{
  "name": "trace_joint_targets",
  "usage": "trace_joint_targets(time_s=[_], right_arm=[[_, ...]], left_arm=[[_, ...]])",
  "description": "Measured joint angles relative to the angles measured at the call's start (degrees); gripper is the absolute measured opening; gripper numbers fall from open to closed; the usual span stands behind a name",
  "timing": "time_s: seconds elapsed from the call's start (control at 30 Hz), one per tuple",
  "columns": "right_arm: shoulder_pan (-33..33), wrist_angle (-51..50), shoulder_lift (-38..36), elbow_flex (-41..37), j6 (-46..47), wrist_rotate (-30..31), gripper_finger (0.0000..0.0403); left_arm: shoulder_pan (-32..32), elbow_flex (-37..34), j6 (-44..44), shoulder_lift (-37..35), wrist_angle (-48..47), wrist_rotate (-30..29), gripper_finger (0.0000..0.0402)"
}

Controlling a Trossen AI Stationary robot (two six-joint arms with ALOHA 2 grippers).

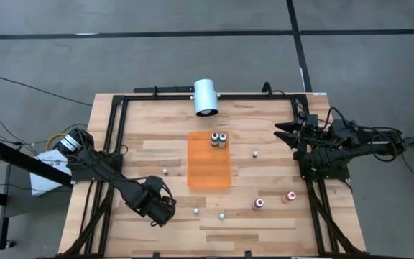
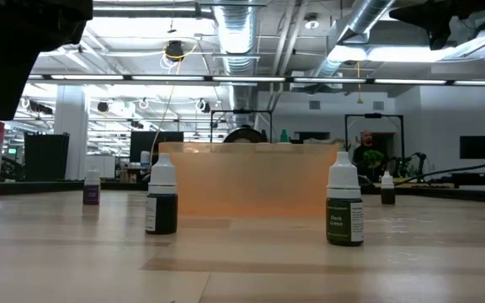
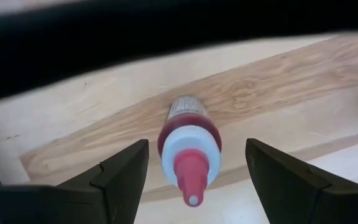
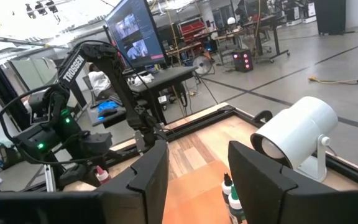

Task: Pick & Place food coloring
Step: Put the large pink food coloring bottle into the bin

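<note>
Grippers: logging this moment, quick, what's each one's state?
Left gripper: open, fingers either side of a red bottle, not gripping.
Right gripper: open, empty.

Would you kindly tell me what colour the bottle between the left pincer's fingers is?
Red, with a white cap and red tip; the bottle shows best in the left wrist view.

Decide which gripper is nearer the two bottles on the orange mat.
Right. The right gripper hovers high up, well to the right of the bottles; the left gripper is over the table's near edge, straddling a red bottle.
</note>
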Motion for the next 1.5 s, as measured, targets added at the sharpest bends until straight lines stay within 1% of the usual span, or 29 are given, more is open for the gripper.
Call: trace_joint_targets(time_s=[0.4, 0.47, 0.6, 0.77, 0.9, 1.0, 1.17, 1.3, 1.5], right_arm=[[0.00, -0.02, -0.02, 0.00, 0.00, 0.02, 0.0155], [0.02, 0.00, 0.00, 0.00, 0.02, 0.02, 0.0155], [0.00, 0.00, 0.00, 0.00, 0.02, 0.02, 0.0155], [0.02, -0.02, -0.02, 0.00, 0.02, 0.02, 0.0155], [0.02, -0.01, -0.02, 0.00, 0.02, 0.02, 0.0155], [0.02, -0.02, -0.02, 0.00, 0.02, 0.02, 0.0155], [0.02, -0.01, -0.02, 0.00, 0.02, 0.03, 0.0155], [0.01, -0.02, -0.02, 0.00, 0.01, 0.02, 0.0155], [0.01, -0.02, 0.00, 0.00, 0.01, 0.03, 0.0155]], left_arm=[[0.01, 0.00, -0.40, 0.00, -0.23, 0.36, 0.0258], [0.01, 0.00, -0.42, 0.00, -0.25, 0.36, 0.0253], [0.12, -0.76, -0.87, 0.00, 0.29, 0.39, 0.0219], [0.30, -2.44, -1.28, -0.01, 1.39, 3.35, 0.0165], [0.29, -2.47, -1.29, -0.04, 1.58, 2.90, 0.0143], [0.29, -2.47, -1.29, -0.04, 1.56, 2.42, 0.0142], [0.31, -2.49, -1.29, -0.04, 1.52, 1.57, 0.0153], [0.40, -2.43, -1.26, -0.04, 1.09, 1.39, 0.0147], [0.40, 0.63, -0.97, 0.02, -4.95, -0.28, 0.0145]])
